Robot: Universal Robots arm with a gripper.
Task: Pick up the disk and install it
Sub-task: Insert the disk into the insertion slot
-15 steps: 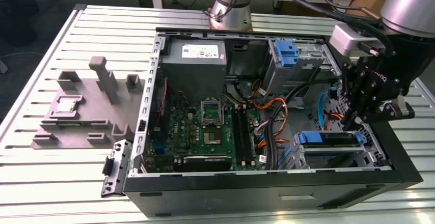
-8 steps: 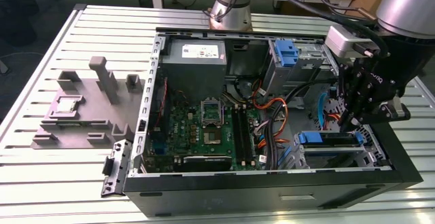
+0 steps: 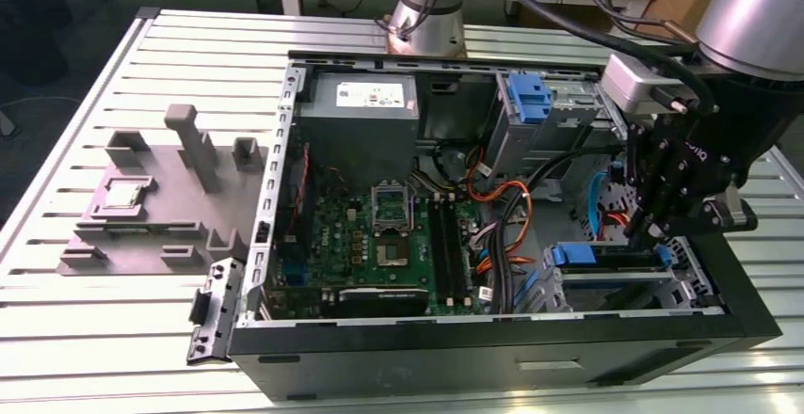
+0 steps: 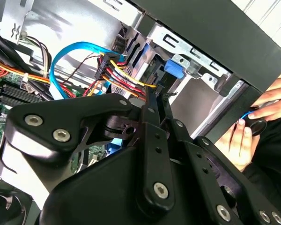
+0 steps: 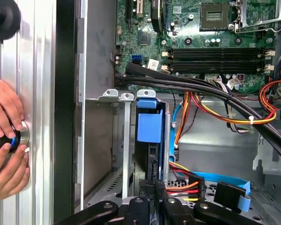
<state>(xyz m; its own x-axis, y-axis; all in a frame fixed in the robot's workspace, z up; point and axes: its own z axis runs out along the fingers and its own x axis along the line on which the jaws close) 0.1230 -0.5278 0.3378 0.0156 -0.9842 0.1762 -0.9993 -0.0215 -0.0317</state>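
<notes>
Matt black metal-looking gripper (image 3: 654, 209) linkage showing bright screw heads, disk (image 5: 149, 136) wearing glossy blue plastic, computer case (image 3: 503, 348) looking painted black outside — bare grey sheet metal inside, ribbed aluminium table (image 3: 113, 320) gleaming.

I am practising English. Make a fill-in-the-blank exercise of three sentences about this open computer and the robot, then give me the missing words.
1. The disk stands in the drive cage, and its plastic carrier bracket is ___ in colour.
2. The grey fixture lies on the table at the exterior view's ___ of the computer case.
3. The gripper hangs over the exterior view's ___ end of the case.

Missing words: blue; left; right
</notes>
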